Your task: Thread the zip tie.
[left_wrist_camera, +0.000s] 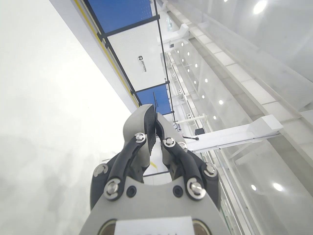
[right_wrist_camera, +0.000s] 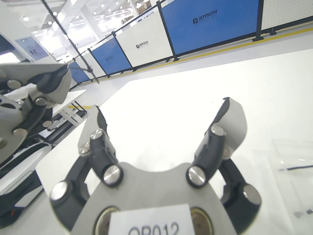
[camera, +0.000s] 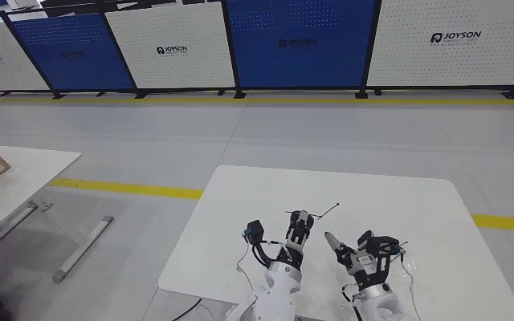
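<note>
Left claw point(left_wrist_camera: 154, 114) is clamped tight, fingertips pressed together, and pinched between the pads is the zip tie point(right_wrist_camera: 73, 46), a thin black strap. A short end pokes out just past the left claw's fingertips. Seen from the right wrist, the long strap slants across just beyond that grip, its end free, with a small dark block point(right_wrist_camera: 89, 69) on it close to the fingers. Whether the tail has passed through that block, can't tell from here.

From the top view, the strap juts out of the left claw toward the right claw's side and ends just ahead of it, not touching. Right claw point(right_wrist_camera: 162, 108) is spread wide with nothing between its fingers. It hovers over the white table point(right_wrist_camera: 195, 79), just beside the left claw and clear of the tie.

Writing now: the right wrist carries a white label point(right_wrist_camera: 151, 221) with dark characters, cut off at the edge. Beyond the table stand blue and white partition panels point(right_wrist_camera: 212, 23), each with a logo and a line of lettering.

Containers: a clear plastic bag point(right_wrist_camera: 291, 152) lies flat on the table beside the right claw, on the side away from the left claw. Inside it is a thin dark strip point(right_wrist_camera: 297, 167), and a couple of small dark bits point(right_wrist_camera: 302, 212) lie nearer the wrist, too small to name.
</note>
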`<state>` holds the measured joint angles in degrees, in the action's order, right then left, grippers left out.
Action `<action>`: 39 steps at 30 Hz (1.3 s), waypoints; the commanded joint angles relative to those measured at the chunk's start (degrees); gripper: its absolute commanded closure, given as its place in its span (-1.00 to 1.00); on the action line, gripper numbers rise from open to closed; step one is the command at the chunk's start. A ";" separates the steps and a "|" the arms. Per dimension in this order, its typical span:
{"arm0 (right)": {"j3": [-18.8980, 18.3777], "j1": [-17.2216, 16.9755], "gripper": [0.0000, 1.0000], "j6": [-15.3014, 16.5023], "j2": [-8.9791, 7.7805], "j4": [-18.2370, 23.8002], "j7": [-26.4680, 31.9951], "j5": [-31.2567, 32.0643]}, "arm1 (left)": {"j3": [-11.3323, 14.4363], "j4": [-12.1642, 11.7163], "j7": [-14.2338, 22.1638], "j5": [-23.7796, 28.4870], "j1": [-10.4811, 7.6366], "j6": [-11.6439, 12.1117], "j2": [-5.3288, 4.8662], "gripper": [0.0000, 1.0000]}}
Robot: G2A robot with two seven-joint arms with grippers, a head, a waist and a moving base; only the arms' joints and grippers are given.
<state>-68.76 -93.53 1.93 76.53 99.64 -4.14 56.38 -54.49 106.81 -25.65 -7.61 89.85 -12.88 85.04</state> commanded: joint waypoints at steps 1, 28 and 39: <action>-0.76 -0.72 -1.00 -0.07 -0.04 0.82 -0.59 -1.22 | -0.67 -0.21 -0.89 -0.42 0.24 -0.03 -0.02 1.00; -2.55 0.82 -1.00 0.46 -0.30 1.13 3.91 -4.25 | -0.79 -0.81 1.26 -2.90 1.08 0.61 -0.20 1.00; 2.22 3.14 -1.00 -2.55 -0.12 -0.50 3.77 9.07 | 1.17 -1.83 -2.01 -2.44 -0.58 -0.29 0.75 1.00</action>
<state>-66.54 -90.37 -0.65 76.41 99.10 -0.30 65.58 -53.50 105.12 -27.63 -10.15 89.46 -13.13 85.71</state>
